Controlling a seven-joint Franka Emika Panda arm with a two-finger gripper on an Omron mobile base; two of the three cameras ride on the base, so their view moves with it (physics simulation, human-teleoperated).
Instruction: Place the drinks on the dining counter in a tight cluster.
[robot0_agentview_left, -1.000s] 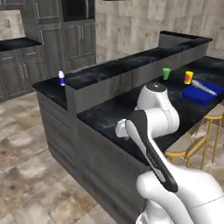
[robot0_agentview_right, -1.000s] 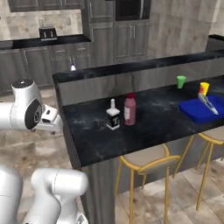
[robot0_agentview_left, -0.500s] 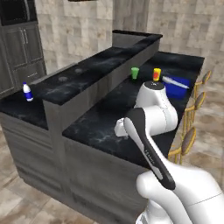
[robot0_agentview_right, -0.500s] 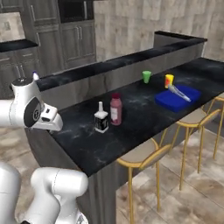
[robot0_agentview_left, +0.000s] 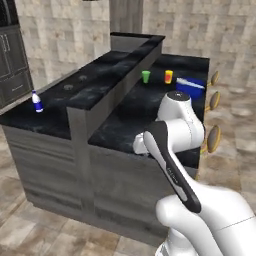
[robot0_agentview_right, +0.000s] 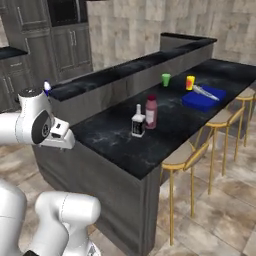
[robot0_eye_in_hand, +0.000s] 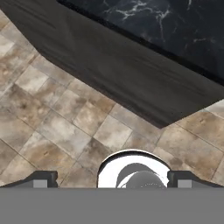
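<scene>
We see a green cup (robot0_agentview_right: 165, 79) just beside a yellow-orange cup (robot0_agentview_right: 190, 82), w/ a blue tray (robot0_agentview_right: 202, 97) near them; yellow stools (robot0_agentview_right: 186, 159) line the side, grey cabinets (robot0_agentview_right: 60, 42) behind, tiled floor (robot0_eye_in_hand: 65, 127) below.

Glossy white arm (robot0_agentview_left: 176, 131) of rounded, bulbous shells. Dark grey band along one link, dark disc capping the topmost joint. Boxy white block beside the round joint in the right base view.

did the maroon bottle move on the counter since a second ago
No. The maroon bottle stands right beside the square clear bottle as before, same side of the blue tray; the base drove, shifting the view.
</scene>
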